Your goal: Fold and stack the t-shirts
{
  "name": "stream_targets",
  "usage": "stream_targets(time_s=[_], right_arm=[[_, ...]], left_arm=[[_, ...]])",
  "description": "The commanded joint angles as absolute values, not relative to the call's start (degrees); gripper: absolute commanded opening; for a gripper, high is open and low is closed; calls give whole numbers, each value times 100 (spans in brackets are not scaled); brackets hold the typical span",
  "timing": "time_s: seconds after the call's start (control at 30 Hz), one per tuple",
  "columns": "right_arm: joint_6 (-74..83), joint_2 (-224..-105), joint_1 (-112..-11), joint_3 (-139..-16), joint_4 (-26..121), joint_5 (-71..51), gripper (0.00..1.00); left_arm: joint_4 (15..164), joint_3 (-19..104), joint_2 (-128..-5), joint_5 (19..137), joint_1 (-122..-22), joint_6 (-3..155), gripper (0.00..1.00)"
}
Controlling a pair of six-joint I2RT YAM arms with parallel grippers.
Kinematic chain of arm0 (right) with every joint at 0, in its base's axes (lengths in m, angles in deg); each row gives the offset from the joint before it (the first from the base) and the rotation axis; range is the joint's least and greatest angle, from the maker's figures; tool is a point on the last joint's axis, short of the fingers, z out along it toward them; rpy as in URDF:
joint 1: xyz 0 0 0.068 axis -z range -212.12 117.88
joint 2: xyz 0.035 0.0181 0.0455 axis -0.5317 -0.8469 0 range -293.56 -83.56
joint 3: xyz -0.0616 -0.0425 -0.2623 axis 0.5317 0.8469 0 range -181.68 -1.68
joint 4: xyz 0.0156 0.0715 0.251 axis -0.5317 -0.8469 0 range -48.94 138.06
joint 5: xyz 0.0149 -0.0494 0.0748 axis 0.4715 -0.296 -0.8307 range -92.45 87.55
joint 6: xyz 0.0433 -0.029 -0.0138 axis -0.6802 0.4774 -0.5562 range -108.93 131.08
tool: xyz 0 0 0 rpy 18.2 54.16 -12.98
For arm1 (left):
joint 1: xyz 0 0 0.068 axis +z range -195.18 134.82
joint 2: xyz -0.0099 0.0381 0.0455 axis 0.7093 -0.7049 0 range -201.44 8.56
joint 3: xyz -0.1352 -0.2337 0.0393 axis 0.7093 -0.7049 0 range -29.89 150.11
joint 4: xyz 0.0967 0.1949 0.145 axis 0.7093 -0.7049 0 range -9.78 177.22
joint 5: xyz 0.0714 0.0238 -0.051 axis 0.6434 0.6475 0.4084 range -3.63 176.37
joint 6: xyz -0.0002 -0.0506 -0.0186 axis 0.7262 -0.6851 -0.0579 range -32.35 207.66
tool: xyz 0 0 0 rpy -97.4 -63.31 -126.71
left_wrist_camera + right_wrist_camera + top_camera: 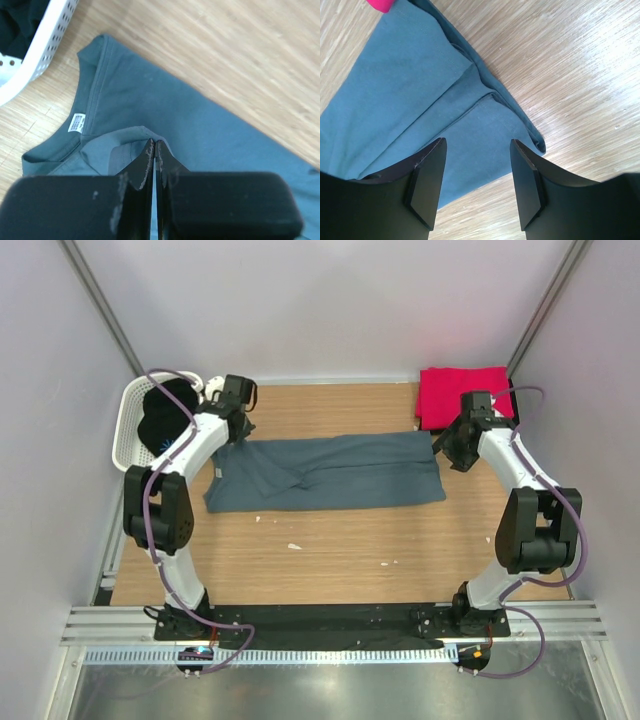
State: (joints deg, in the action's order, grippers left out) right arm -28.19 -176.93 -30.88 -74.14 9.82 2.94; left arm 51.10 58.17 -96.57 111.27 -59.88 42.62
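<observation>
Slate blue-grey t-shirt (325,472) lies spread in a long band across the middle of the wooden table (340,550), running from the left of centre to the right of centre in the top view, its collar end at the left. A red t-shirt (462,390), folded into a flat block, sits at the upper right of that view, just beyond the blue-grey one's right end. A black cloth (165,415) is heaped in the white perforated basket (125,435) at the upper left.

The left gripper (243,430) is over the collar end. In the left wrist view its 2 fingers (150,165) are pressed together, with a raised fold of the shirt drawn up to their tips, so it appears clamped on the cloth just below the neckline. A white label (76,122) shows inside the collar at the left of that frame, and the basket's wall crosses its upper left corner.

The right gripper (445,450) is over the opposite end of the shirt. In the right wrist view its fingers (427,185) stand apart with nothing between them, the cloth's layered edge lying flat below. A few white scraps (294,546) dot the table below the shirt.
</observation>
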Motion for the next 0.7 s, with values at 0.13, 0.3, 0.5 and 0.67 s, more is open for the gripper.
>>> stream_targets(time_s=[0.13,0.3,0.5,0.67], right_arm=[[-2566,-17436,-3098,-7322,1229,239,59],[-2522,-17436,-3212,-7261,1369,45,59],[-2505,-17295,-3633,-7120,1598,72,59],[-2268,-17312,-4063,-7111,1879,-42,59]], left_arm=[[4943,5985,-9884,11414,-5951,4090,0],[5136,5959,-10025,11449,-5942,4248,0],[5128,6108,-10069,11721,-5951,4345,0],[5136,6169,-10183,11704,-5942,4380,0]])
